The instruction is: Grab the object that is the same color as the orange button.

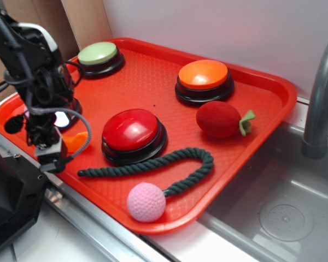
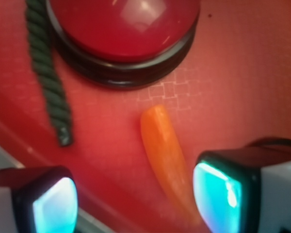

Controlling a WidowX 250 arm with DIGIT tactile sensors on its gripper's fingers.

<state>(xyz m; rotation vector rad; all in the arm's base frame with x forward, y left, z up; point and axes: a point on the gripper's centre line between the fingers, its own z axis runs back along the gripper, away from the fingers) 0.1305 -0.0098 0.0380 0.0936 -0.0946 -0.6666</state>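
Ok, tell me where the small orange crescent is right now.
The orange crescent lies on the red tray near its left front edge, beside the red button. In the wrist view it sits between the open fingers, close to the right one.

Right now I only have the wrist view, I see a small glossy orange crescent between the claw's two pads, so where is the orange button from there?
Observer: The large round orange-topped button on a black base sits at the far side of the red plastic tray, beyond the red-topped button.
Operator: Anything else orange out there I could confuse it with?
Observer: No. The small glossy orange crescent is the only other orange piece; a red plush strawberry and a pink ball lie further off.
Operator: Is the claw down on the tray?
Observer: The claw hangs at the tray's near-left edge, open, beside the crescent and not gripping it.
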